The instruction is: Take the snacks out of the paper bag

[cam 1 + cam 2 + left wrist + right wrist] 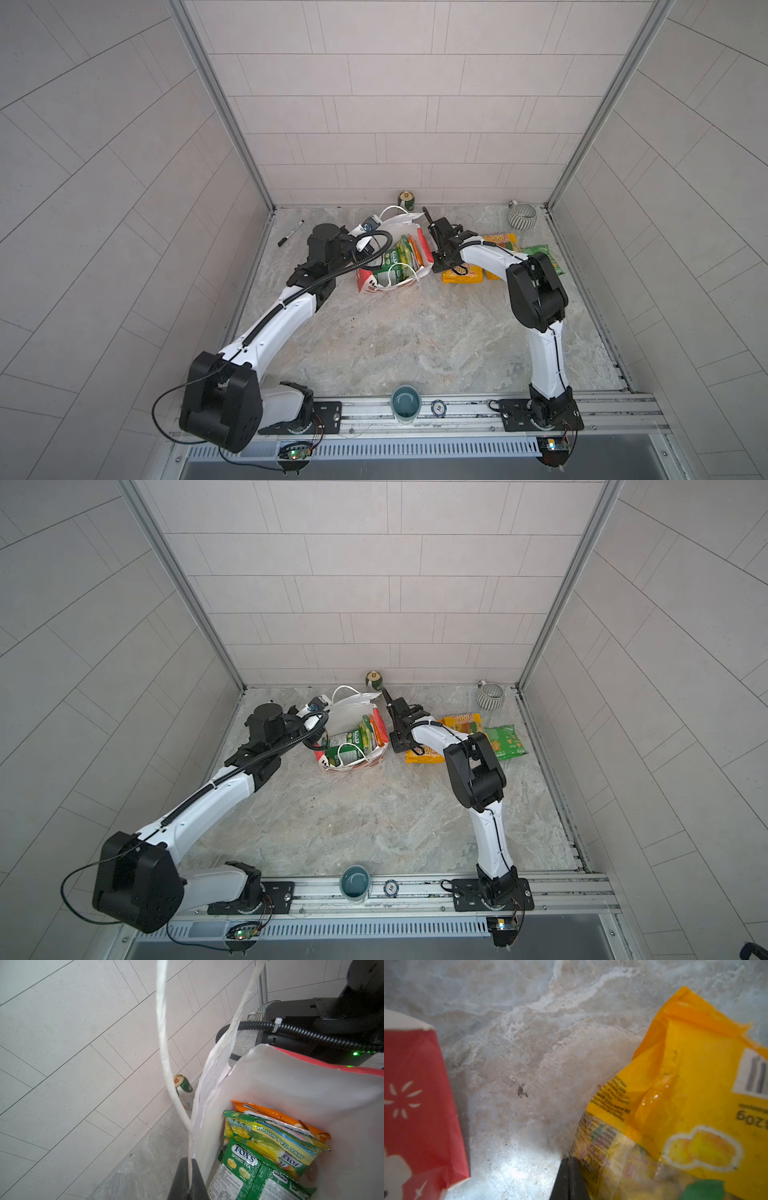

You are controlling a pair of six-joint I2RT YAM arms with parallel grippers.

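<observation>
Resting on marbled tabletop (415, 332) — paper bag (374, 286); tiled walls (395, 104).

The paper bag (376, 286) was printed white with red sides, and white starburst and star marks were seen on one red side. Its cord handle (164, 1043) was white. Inside the bag, a green Fox's Spring Tea packet (239, 1169), a yellow-green Mango Tea & Apple Tea packet (270, 1142) and an orange packet (276, 1114) were shown. Just right of the bag, a yellow-orange packet (695, 1084) was marked with a white barcode patch. Farther right of the bag, a second yellow-orange packet marked "100" (500, 240) and a green packet (544, 257) were seen. Behind the bag, a can (406, 200) was coloured green and white with a gold top. The tabletop (395, 340) was marbled grey and beige.
</observation>
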